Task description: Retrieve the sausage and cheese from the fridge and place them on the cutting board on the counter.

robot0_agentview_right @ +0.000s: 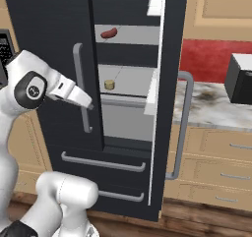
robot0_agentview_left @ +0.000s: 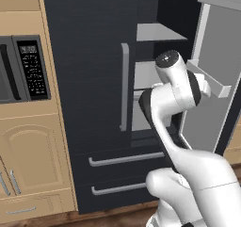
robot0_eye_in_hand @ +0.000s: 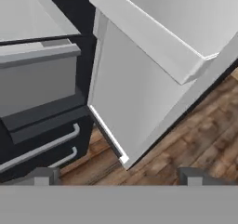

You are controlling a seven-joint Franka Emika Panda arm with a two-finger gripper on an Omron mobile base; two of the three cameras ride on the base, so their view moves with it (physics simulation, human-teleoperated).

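- In the right base view the fridge stands with its right door swung open, edge-on to the camera, and the light grey shelves show through the gap.
- That view shows the sausage lying on the upper shelf, toward its left side.
- The cheese sits on the shelf below, almost straight under the sausage; the two are well apart, one shelf between them.
- To the right of the open door that view also shows the counter with a dark appliance on it.
- The left base view shows the same shelves from the other side, partly hidden by the arm, and the grey inside of the open door with its bin; a microwave is set in the wood cabinets at left.
- The hand view looks down on the inside of the open door, the two lower drawers and the wood floor.
- The gripper shows there as two dark tips spread wide apart, nothing between them.
- The arm's end is in front of the shelf opening, outside the fridge; the sausage lies above and deeper in, the cheese nearer its height, neither touched.
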